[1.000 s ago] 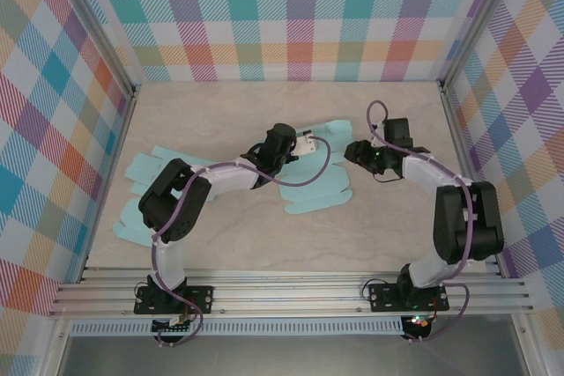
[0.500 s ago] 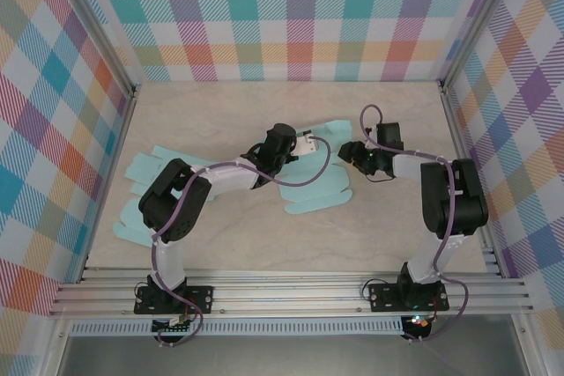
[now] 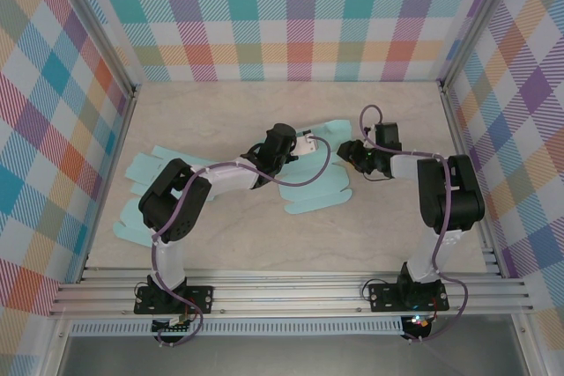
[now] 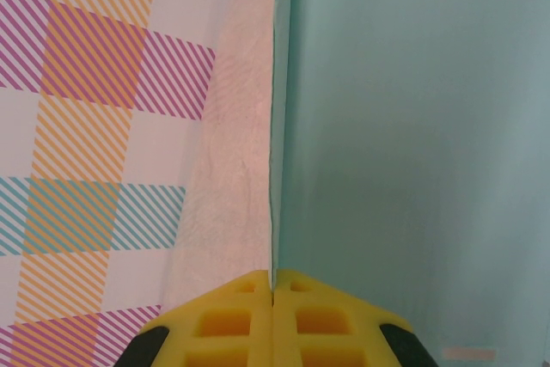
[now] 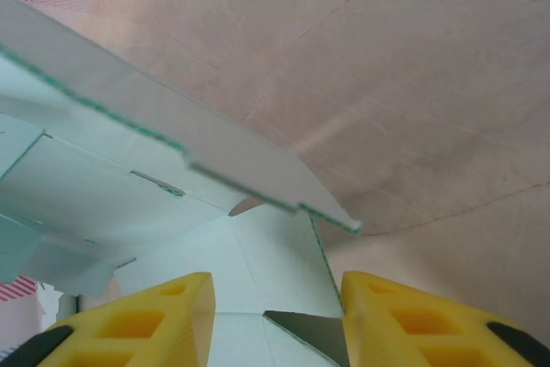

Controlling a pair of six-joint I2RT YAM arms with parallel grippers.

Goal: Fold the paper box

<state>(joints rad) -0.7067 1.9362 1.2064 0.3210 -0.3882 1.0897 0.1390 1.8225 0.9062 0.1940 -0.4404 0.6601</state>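
So, starting from the left in the top view, we've got a few spare teal sheets [image 3: 145,166] lying flat on the table [image 3: 264,244], partly under the left arm's elbow and well apart from the action. The left arm reaches out toward the middle, and the left gripper [image 3: 310,143] sits right on the paper box [image 3: 322,187], which is a teal cut-out blank lying mostly flat around the centre of the table, between the two grippers. From the left wrist camera, the left gripper [image 4: 273,285] has its yellow fingers [image 4: 232,324] pressed together with no gap. The thin edge of a teal box panel [image 4: 412,126] runs straight down into the seam between them, so we'd say it's pinching that panel. The panel stands on edge in that view, with the table and the plaid wall [image 4: 94,126] off to its left. Moving right, the right gripper [image 3: 350,149] is at the box's right side, just beside it. In the right wrist view the right gripper [image 5: 275,298] has its yellow fingers [image 5: 155,320] clearly apart. A flat piece of the box [image 5: 112,195] lies in the gap, and we can't see it touching either pad. One flap [image 5: 215,148] is raised and tilted above the rest, with bare table [image 5: 412,83] beyond it.
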